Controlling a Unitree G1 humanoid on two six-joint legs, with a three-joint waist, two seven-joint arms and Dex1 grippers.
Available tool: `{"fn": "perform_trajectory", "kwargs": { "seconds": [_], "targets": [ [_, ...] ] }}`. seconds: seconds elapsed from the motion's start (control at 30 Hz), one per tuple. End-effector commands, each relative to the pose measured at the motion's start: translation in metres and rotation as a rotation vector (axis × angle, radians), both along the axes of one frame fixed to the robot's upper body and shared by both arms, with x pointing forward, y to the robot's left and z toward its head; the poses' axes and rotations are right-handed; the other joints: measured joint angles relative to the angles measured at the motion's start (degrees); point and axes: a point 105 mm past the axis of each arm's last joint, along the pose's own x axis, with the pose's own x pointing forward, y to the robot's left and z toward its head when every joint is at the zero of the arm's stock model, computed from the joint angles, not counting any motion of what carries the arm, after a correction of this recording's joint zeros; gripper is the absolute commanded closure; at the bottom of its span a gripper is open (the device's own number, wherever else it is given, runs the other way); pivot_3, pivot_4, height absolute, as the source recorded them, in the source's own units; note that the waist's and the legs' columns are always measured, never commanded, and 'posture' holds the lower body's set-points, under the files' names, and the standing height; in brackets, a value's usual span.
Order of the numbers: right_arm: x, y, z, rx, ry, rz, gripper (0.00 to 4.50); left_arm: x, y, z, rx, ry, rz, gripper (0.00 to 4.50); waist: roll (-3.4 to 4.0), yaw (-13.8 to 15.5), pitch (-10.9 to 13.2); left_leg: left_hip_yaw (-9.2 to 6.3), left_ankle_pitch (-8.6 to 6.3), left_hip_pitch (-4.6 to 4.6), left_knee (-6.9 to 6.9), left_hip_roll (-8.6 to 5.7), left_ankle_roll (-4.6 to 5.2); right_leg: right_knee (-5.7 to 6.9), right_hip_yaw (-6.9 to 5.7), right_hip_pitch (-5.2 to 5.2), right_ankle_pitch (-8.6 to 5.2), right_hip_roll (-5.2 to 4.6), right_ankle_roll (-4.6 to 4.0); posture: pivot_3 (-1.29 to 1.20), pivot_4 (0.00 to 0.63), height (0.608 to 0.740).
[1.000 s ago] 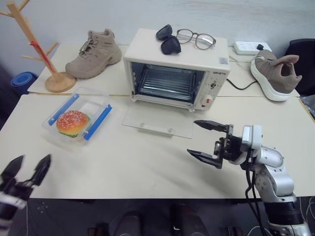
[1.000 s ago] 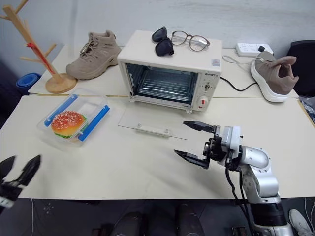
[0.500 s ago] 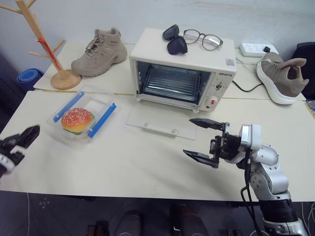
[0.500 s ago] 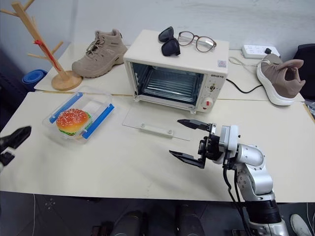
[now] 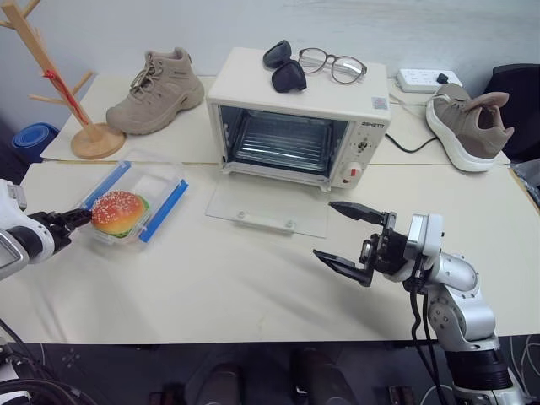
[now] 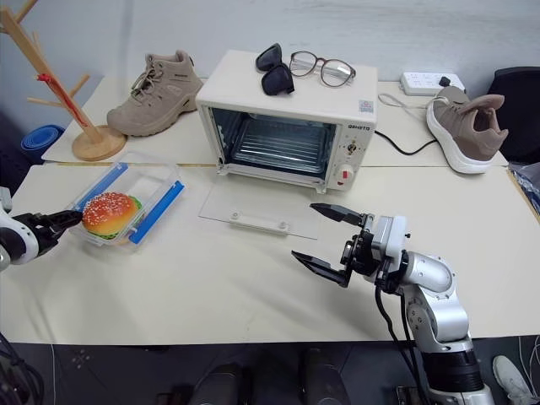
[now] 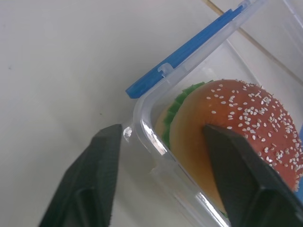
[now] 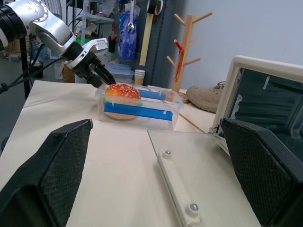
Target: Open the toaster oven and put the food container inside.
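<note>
The cream-white toaster oven [image 5: 295,93] stands at the back middle of the table, its glass door [image 5: 266,207] folded down flat and the wire rack showing inside. The food container [image 5: 143,190], a clear box with blue clips and a sesame-bun burger inside, lies left of the oven. My left gripper [image 5: 78,218] is at the container's near-left corner. In the left wrist view its black fingers [image 7: 99,161] straddle the corner wall, one outside and one over the burger, with a small gap showing. My right gripper [image 5: 325,229] hangs open in front of the door, holding nothing.
Sunglasses [image 5: 283,72] and clear glasses [image 5: 333,66] lie on the oven's top. A tan boot [image 5: 156,89] and a wooden peg stand [image 5: 59,93] are at the back left. A sneaker [image 5: 468,126], a power strip [image 5: 426,80] and a black cord are at the back right.
My left gripper has come forward from the table's front-left edge up to the container's corner, and its jaws have narrowed. The right gripper has stayed put; the camera shifted slightly.
</note>
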Motion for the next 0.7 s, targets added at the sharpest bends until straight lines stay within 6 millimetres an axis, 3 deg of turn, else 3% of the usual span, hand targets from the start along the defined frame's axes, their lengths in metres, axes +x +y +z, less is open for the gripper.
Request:
{"fn": "perform_trajectory", "kwargs": {
  "seconds": [0.03,0.2,0.5,0.6,0.7],
  "targets": [
    [-0.003,-0.005,0.011,0.005,-0.065,-0.031,0.00,-0.004,0.009,0.003,0.004,0.009,0.043,3.05,0.00,-0.03,0.00,0.00,0.00,0.00,0.00,0.00,-0.01,0.00,0.00,0.00,0.00,0.00,0.00,0.00,0.150,0.740],
    [-0.001,-0.007,0.012,0.005,-0.070,-0.048,0.00,-0.002,0.007,0.006,0.020,0.005,0.033,4.38,-0.01,0.08,-0.01,-0.01,0.00,-0.02,0.00,0.00,-0.03,-0.03,-0.01,0.00,0.00,-0.01,0.00,0.00,0.150,0.740],
    [0.006,-0.021,0.005,-0.038,-0.035,-0.106,0.00,0.002,-0.015,0.064,0.172,-0.059,-0.201,4.38,-0.06,-0.01,0.02,-0.02,0.06,-0.04,-0.08,-0.01,-0.13,-0.02,0.00,-0.06,0.00,0.00,0.00,0.00,0.150,0.740],
    [0.006,-0.032,-0.001,-0.055,-0.014,-0.143,0.00,0.009,-0.042,0.080,0.219,-0.055,-0.357,4.38,-0.08,0.39,0.03,-0.04,0.05,-0.08,-0.10,-0.04,-0.11,-0.07,-0.01,-0.06,0.00,-0.04,0.00,0.00,0.150,0.740],
    [0.004,-0.046,-0.014,-0.070,0.028,-0.191,0.00,0.032,-0.083,0.091,0.251,-0.062,-0.511,4.38,-0.08,1.55,0.04,-0.10,0.07,-0.10,-0.10,-0.13,-0.07,-0.14,-0.07,-0.03,0.00,-0.12,0.01,0.00,0.150,0.740]
  ]
}}
